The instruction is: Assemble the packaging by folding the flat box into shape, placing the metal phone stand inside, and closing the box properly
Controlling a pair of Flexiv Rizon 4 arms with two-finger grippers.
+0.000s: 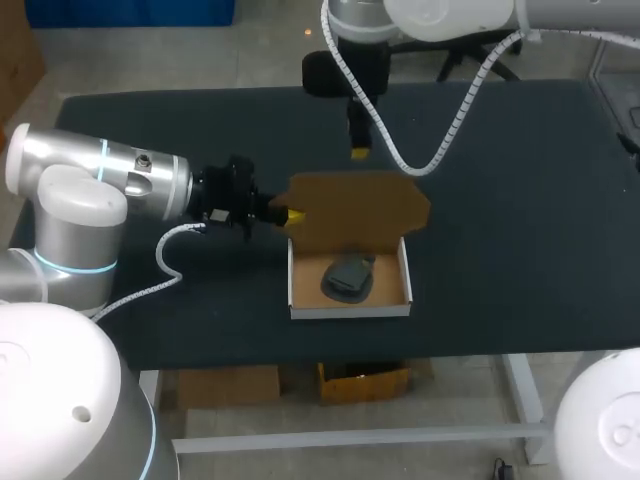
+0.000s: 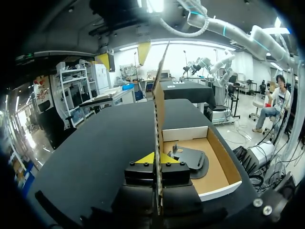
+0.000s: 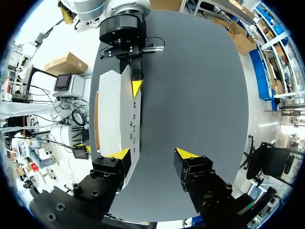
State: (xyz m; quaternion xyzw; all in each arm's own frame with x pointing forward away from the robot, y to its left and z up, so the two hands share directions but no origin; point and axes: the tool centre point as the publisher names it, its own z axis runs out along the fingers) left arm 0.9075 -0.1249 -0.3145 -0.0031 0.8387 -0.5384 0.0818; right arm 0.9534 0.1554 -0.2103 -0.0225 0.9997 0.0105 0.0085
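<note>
lid held upright, stand in the tray

near the front of the black table, an open box: white-walled tray lying flat, brown lid raised from its far side. inside the tray, a dark metal phone stand, resting on the cardboard floor, apart from the front wall.

left gripper in from the left, level with the lid's left edge. in the left wrist view, yellow tips of that gripper pressed together on the thin edge of the lid, one from each side; stand just beyond, in the tray.

right gripper above the far part of the table, behind the lid. in its own wrist view, fingers of the right gripper spread wide, only bare table between them; one tip close by the lid's end, contact impossible to tell.
</note>
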